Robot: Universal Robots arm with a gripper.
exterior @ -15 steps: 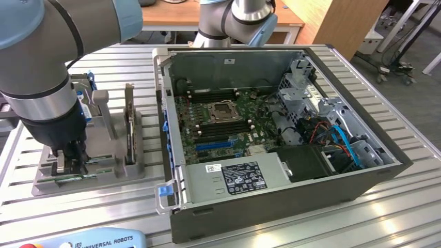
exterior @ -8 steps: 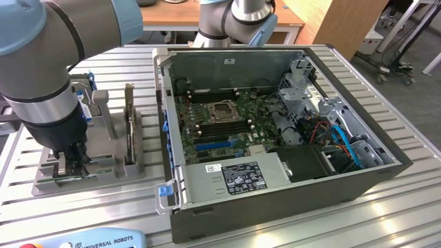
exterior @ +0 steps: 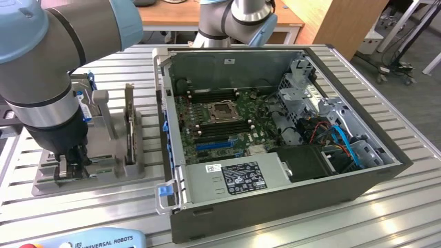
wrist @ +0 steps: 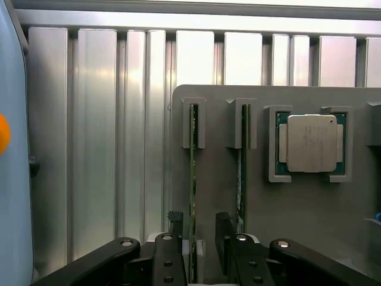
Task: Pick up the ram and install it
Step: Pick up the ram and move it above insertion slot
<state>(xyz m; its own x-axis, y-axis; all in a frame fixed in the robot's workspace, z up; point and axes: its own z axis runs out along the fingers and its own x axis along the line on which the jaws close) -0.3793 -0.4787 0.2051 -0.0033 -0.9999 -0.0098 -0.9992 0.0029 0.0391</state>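
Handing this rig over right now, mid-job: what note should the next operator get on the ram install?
Hand: open, lowered over the grey holder, fingers either side of the ram, not closed on it.
Ram: upright in its holder slot; a second stick stands in the next slot, the processor chip beyond.
Done: hand lined up on the ram.
Left: grip, lift, seat in the motherboard of the open computer case.

Legible marking noted: "UNIVERSAL ROBOTS", printed in dark letters on the light blue pendant (exterior: 90, 241). The sticker (exterior: 242, 178) on the grey power supply (exterior: 200, 190) carries print and symbols, unreadable. Faint markings on the processor chip (wrist: 312, 143) are likewise illegible.
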